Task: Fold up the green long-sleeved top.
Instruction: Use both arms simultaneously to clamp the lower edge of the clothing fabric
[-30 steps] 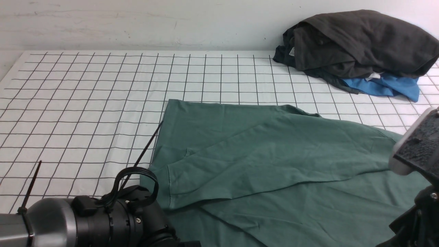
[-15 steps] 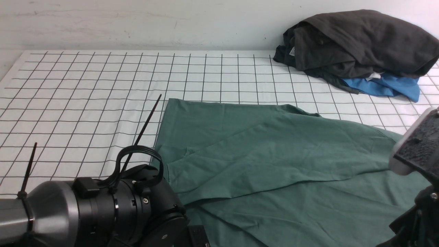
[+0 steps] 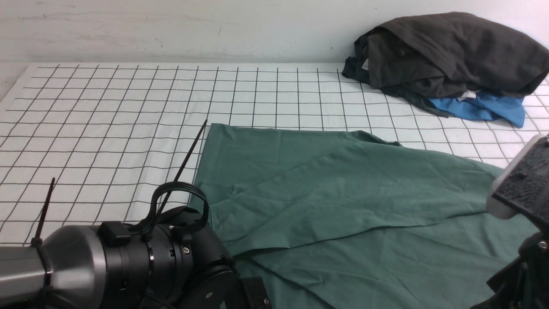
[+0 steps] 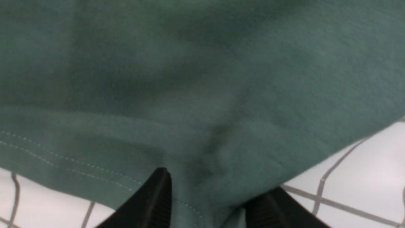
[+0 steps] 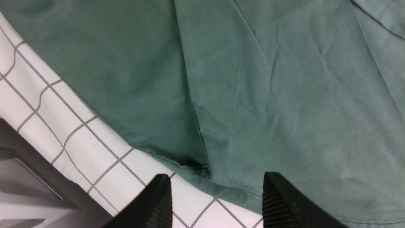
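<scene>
Green jersey covers the near right part of the worktop (image 3: 107,120). The green long-sleeved top (image 3: 343,206) lies spread flat with shallow creases, one layer lapped over another along a slanting edge.

Edges: the far edge runs straight, roughly parallel to the back wall. The left edge borders bare white check cloth. In the right wrist view the stitched hem sits close to where the check cloth ends at a grey ledge (image 5: 38,190).

Open room: roughly the left third and the far strip of the worktop are bare. A dark heap of garments (image 3: 450,56) over a blue garment (image 3: 484,109) fills the far right corner, apart from the top.

Left gripper (image 4: 215,186): low at the top's near left corner, jaws apart, with the hemmed edge lying in the gap. Whether a pad touches the fabric cannot be told, as the view is soft.

Right gripper (image 5: 215,175): jaws wide and empty, poised above the hem on the right side, clear of the fabric.
</scene>
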Action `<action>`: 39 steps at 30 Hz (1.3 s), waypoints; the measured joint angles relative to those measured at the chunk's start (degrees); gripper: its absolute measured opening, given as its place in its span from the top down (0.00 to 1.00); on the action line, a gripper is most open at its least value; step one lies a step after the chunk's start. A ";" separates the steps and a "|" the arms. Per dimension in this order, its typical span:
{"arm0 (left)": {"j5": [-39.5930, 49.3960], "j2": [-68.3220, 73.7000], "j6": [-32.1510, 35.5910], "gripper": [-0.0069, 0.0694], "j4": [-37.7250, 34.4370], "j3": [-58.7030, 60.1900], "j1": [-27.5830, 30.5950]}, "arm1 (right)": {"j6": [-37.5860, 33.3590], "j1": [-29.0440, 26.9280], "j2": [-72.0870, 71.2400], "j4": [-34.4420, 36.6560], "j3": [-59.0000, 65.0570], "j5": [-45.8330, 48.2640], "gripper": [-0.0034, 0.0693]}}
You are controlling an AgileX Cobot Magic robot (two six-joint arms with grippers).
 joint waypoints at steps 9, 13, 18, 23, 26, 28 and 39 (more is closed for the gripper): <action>0.13 0.41 -0.44 0.69 -0.52 0.00 0.00 | 0.00 0.00 0.00 0.00 0.00 0.00 0.44; 1.17 0.41 -0.43 0.82 -1.90 0.00 0.00 | 0.00 0.00 0.00 0.00 0.00 0.00 0.44; 1.66 0.41 -0.09 0.90 -3.25 0.00 0.00 | 0.00 0.00 0.00 0.00 0.00 0.00 0.44; 2.05 0.41 -0.02 0.91 -3.64 -0.07 0.00 | 0.00 0.00 0.00 0.00 0.00 0.00 0.44; 3.85 0.41 -0.02 0.91 -3.77 -1.20 0.00 | 0.00 0.00 0.00 -0.10 0.00 0.00 0.44; 5.68 0.41 -0.02 0.91 -3.77 -2.61 0.00 | 0.00 0.00 0.00 -0.10 0.00 0.00 0.44; 13.44 0.41 2.61 0.91 -3.93 -9.15 0.00 | -1.56 0.00 0.00 -0.17 0.35 0.00 0.40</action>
